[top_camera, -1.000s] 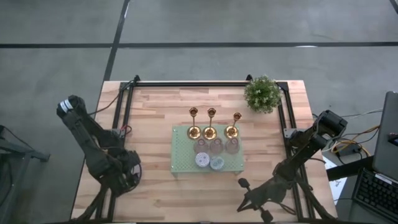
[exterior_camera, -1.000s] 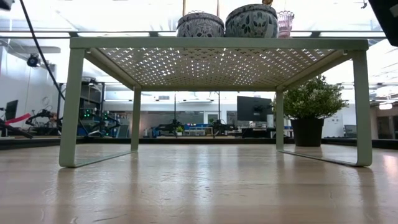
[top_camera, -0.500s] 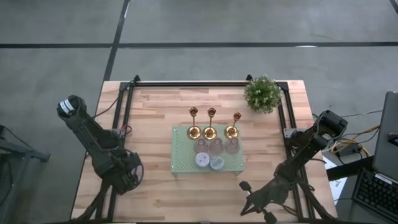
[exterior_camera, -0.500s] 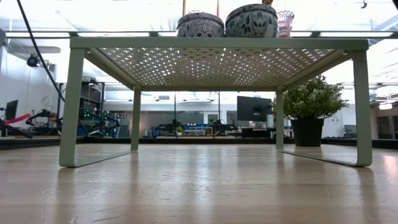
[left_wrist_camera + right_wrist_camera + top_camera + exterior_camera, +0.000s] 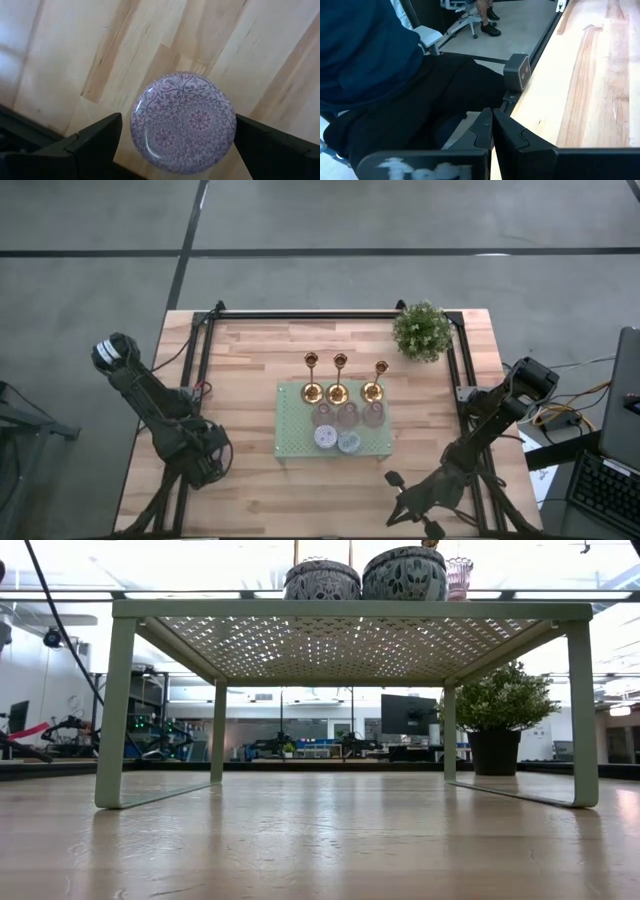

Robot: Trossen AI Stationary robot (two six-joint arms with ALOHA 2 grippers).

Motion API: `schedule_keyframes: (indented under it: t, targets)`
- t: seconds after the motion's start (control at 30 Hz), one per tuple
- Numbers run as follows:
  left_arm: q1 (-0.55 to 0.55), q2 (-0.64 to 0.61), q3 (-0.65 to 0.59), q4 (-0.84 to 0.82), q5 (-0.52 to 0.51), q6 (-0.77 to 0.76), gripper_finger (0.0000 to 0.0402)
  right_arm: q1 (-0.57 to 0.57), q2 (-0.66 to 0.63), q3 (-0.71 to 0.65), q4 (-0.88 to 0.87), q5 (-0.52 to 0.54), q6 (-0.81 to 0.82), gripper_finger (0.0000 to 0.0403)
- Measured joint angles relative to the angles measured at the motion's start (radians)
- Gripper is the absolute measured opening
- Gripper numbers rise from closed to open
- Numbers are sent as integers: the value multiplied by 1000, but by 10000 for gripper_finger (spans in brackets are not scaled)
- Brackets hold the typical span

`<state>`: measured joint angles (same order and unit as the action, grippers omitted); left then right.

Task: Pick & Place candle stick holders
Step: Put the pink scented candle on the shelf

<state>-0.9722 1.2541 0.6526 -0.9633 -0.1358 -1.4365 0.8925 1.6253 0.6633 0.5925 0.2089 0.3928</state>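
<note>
Near the table's (image 5: pixel 250 350) left edge, left gripper (image 5: pixel 175 150) clamps a purple patterned holder (image 5: pixel 183 121), carried clear of the green rack (image 5: pixel 293 438). Right gripper (image 5: pixel 492 122) parked near front-right, fingers together.

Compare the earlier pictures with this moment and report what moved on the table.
Only the left arm shifted: its gripper drifted slightly toward the green rack, and a patterned purple holder shows between its fingers. The right gripper stayed at the near edge. The gold holders, the squat holders on the rack and the plant did not move.
</note>
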Motion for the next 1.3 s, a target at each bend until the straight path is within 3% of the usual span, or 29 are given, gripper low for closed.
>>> schedule_keyframes:
  t: [0.3, 0.6, 0.8, 1.1, 1.3]
  targets:
    - [11, -2, -45, 129, 5, 2, 362, 0, 0, 0, 0, 0, 0, 8]
    - [14, -1, -49, 138, 12, -32, 298, 0, 0, 0, 8, 1, 6, 8]
    - [15, 0, -35, 187, 8, -55, 299, 5, 0, 0, 16, -4, 23, 8]
    - [18, 8, 41, 268, -66, -51, 304, 30, -29, 0, 27, -8, 18, 8]
    - [23, 38, 145, 282, -181, 29, 305, 51, -48, 0, 42, -8, 3, 8]
